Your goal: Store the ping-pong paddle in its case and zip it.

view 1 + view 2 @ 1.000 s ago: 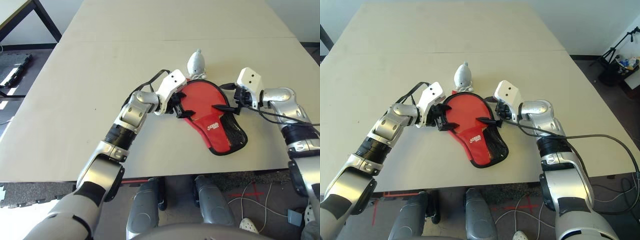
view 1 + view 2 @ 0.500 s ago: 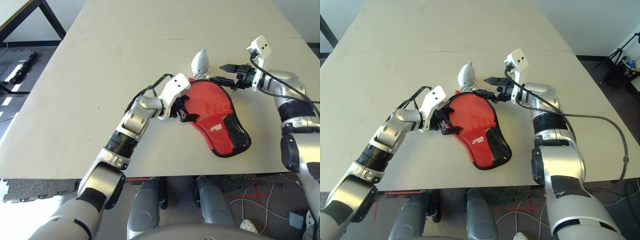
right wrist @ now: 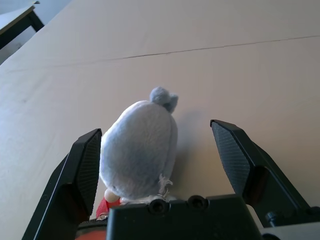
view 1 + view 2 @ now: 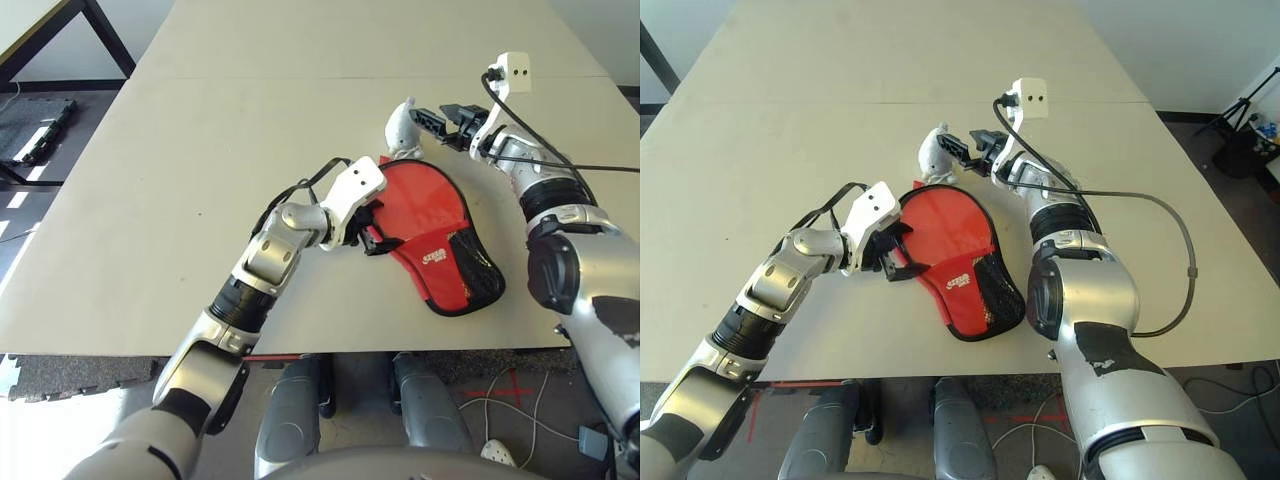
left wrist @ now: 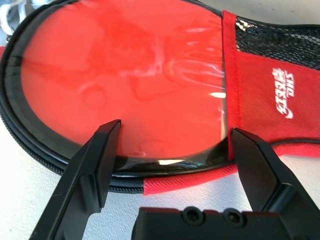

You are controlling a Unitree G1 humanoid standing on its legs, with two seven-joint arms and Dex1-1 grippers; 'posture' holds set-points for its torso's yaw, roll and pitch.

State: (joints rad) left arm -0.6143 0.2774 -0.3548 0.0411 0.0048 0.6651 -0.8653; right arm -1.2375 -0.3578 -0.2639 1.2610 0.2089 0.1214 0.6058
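The big tan table point(image 4: 200, 150) holds two things — the red case point(image 4: 435, 235) lying flat, and a small white plush toy point(image 4: 402, 127) just beyond it.

Robotics lab or test room, not a home. Large plain beige table point(image 4: 200, 150), two tops butted at a seam. Dark floor mats point(image 4: 40, 375) beyond the near edge, loose cables point(image 4: 520, 400) and red tape marks point(image 4: 505, 385) on the floor. Black tripod legs point(image 4: 1230, 110) past the far right corner. Black-framed second table point(image 4: 60, 30) off the far left corner.
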